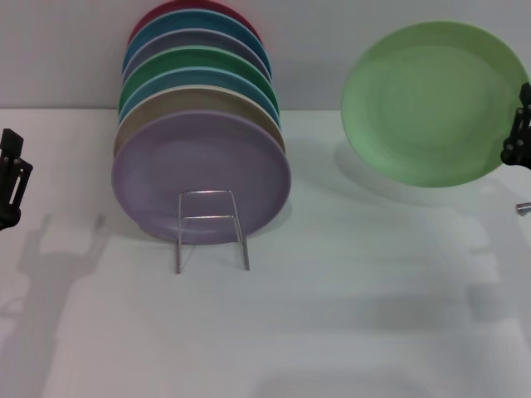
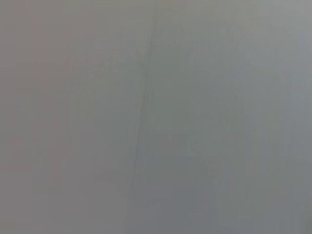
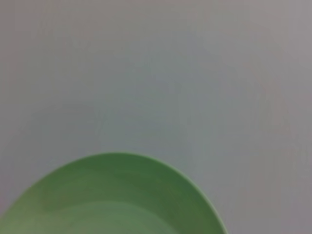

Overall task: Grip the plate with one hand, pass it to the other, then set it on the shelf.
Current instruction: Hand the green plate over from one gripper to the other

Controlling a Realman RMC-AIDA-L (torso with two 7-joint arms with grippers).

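The light green plate [image 1: 427, 101] hangs in the air at the right, tilted with its face toward me, and casts a shadow on the table below. My right gripper [image 1: 518, 133] is shut on its right rim at the edge of the head view. The plate's rim also shows in the right wrist view [image 3: 112, 200]. The silver wire shelf [image 1: 211, 228] stands left of centre, with a row of plates leaning in it. My left gripper [image 1: 10, 178] is at the far left edge, apart from everything. The left wrist view shows only a blank grey surface.
Several plates stand in the rack: a lavender plate [image 1: 202, 176] in front, then tan, blue, dark green, and a red plate [image 1: 178, 15] at the back. A white table [image 1: 332, 315] spreads in front, with a grey wall behind.
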